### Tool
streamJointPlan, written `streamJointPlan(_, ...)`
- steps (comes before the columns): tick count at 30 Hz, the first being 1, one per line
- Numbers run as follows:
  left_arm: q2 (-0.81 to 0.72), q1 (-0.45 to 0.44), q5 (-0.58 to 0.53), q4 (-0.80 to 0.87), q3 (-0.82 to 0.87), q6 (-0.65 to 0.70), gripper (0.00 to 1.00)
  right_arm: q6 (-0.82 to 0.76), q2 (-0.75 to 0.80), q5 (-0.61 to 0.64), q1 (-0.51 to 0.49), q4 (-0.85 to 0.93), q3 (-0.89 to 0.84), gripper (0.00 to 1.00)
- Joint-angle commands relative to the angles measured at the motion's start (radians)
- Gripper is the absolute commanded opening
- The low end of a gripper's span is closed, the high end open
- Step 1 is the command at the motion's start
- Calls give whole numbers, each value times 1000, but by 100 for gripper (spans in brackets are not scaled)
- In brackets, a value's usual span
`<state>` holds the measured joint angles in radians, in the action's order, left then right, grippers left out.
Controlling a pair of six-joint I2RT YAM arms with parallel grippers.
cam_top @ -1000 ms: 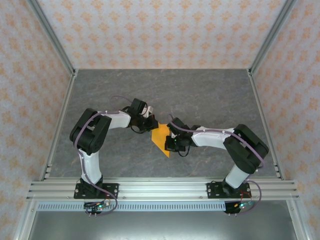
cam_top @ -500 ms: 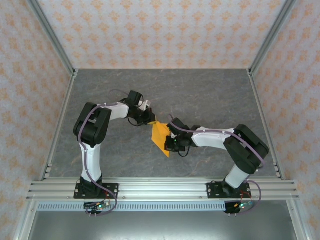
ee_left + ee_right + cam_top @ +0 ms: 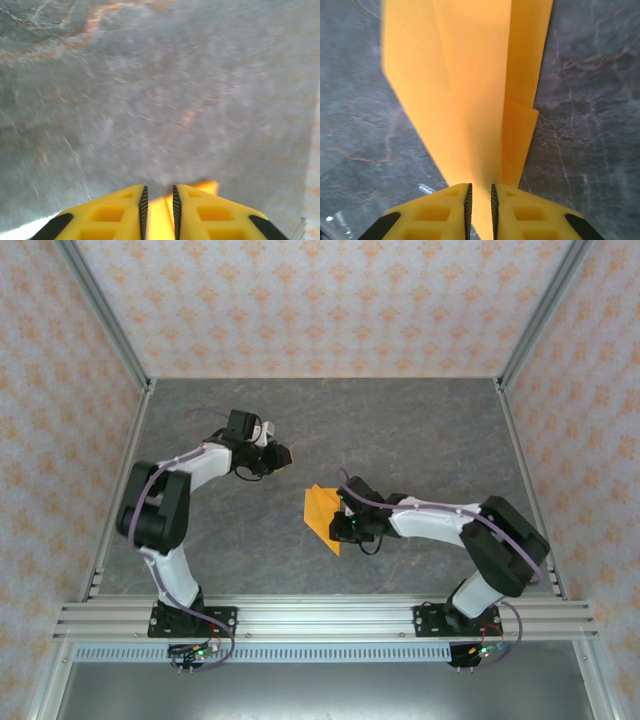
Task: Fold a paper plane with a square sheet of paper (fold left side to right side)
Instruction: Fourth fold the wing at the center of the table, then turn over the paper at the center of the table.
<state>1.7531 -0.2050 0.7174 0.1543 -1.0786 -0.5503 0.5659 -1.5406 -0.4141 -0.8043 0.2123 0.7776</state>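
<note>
Orange square sheet of paper [image 3: 318, 508], folded narrow, runs ahead of your right gripper [image 3: 480, 200] with its near edge between jaws eased a crack apart, and your left gripper [image 3: 285, 455], also slightly parted and empty, has swung well clear, so this crease looks finished.

The top camera looked down from above and behind; both wrist cameras faced the same desk [image 3: 400, 430] closely.

- folded paper [image 3: 470, 100], ahead of right claw [image 3: 480, 186]: plain bright orange
- claw fingers [image 3: 432, 212]: yellow, black pads
- tabletop [image 3: 580, 100]: grey marbling, rust veins
- walls [image 3: 300, 300]: pale, orange floral repeat
</note>
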Motion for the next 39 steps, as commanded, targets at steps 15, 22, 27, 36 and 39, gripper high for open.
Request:
streamJointPlan(15,-23,-253,-64,-229,183,-194,29,-10,389,122,132,-70,-159,56)
streamJointPlan(22,76,-287,-57,-230,113,-199,32,-14,437,135,139,-36,-174,56)
streamJointPlan(27,110,-308,-47,-234,75,-202,35,-7,457,114,152,-32,-195,57)
streamJointPlan(36,56,-315,-61,-237,63,-205,8,77,493,-166,312,-206,-310,77)
streamJointPlan(39,-22,-311,-81,-193,49,-187,2,118,494,-299,382,-324,-364,88)
